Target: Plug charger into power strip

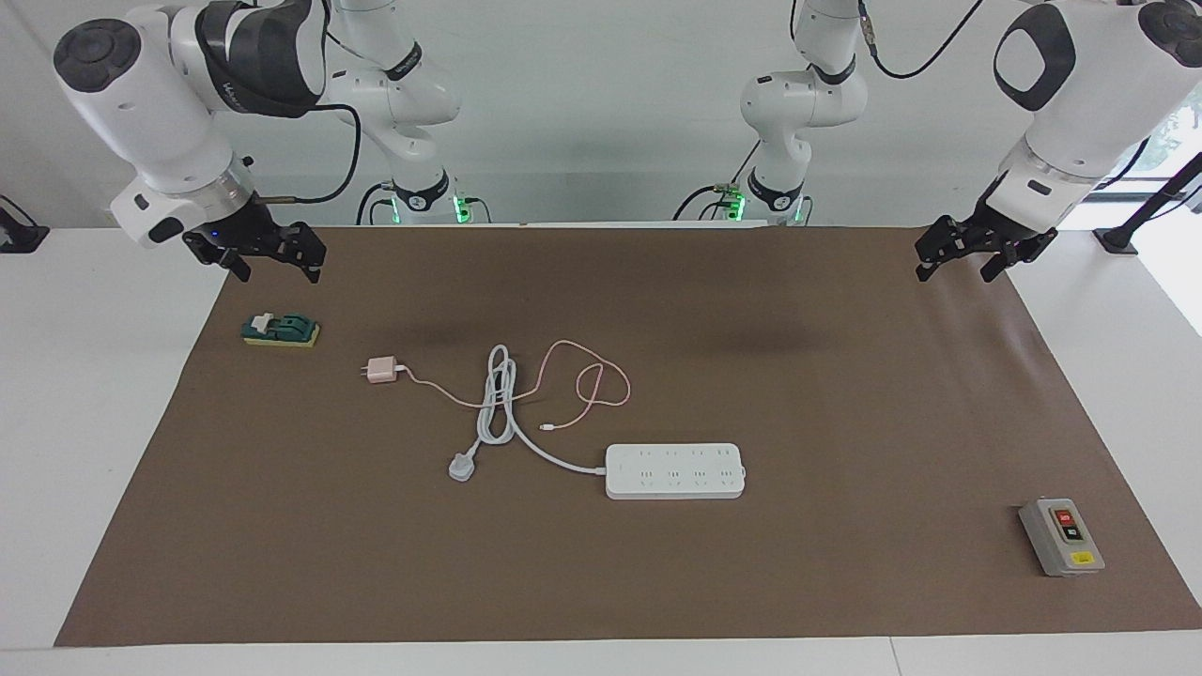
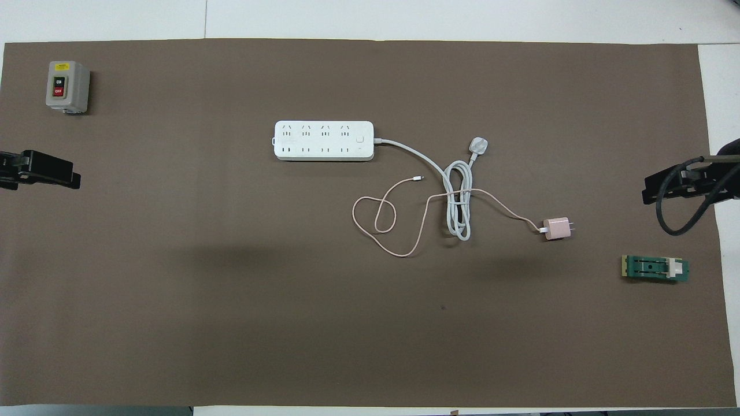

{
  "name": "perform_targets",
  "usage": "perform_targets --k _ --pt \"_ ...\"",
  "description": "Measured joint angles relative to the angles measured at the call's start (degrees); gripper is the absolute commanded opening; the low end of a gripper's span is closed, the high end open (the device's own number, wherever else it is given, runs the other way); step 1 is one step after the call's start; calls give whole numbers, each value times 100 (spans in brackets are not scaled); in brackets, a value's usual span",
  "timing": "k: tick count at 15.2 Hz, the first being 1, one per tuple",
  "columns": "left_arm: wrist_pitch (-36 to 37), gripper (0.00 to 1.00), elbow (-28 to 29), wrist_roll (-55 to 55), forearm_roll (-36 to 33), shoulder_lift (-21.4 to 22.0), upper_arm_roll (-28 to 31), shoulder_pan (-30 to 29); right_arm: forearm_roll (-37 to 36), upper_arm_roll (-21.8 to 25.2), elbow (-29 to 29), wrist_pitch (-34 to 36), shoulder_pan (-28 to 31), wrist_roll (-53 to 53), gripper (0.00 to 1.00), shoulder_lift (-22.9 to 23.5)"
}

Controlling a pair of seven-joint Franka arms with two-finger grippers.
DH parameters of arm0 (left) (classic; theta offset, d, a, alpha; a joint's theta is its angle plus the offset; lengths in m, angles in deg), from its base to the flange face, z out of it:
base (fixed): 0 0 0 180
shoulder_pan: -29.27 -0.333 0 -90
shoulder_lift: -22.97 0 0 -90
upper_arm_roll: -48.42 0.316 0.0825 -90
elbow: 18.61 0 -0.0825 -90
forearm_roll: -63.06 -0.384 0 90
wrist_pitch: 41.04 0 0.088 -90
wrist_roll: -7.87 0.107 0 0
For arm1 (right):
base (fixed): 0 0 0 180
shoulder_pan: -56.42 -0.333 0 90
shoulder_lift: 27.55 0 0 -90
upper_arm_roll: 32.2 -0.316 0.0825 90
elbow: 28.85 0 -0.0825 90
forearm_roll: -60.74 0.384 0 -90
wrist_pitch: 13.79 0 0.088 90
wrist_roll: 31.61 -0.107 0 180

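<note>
Two plastics, cube charger [image 1: 381, 370] — flat power strip [image 1: 675, 470]

pale-pink charger [image 1: 380, 370] with pink cable [image 1: 582, 380]; white power strip [image 1: 674, 470]; grey box [image 1: 1060, 536] with red and black buttons; green switch [image 1: 281, 330]; brown mat [image 1: 845, 394].

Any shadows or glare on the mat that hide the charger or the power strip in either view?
Facing view: two soft dark patches on the mat, nearer the robots than the charger and power strip; neither is covered. Overhead view: similar soft patches nearer the robots than the charger; the power strip is evenly lit, outlet holes legible, no glare.
</note>
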Motion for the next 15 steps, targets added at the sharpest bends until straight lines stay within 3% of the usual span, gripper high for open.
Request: perform_targets --k 15 --pt "0 100 0 0 0 0 0 0 0 -55 -18 280 0 0 100 4"
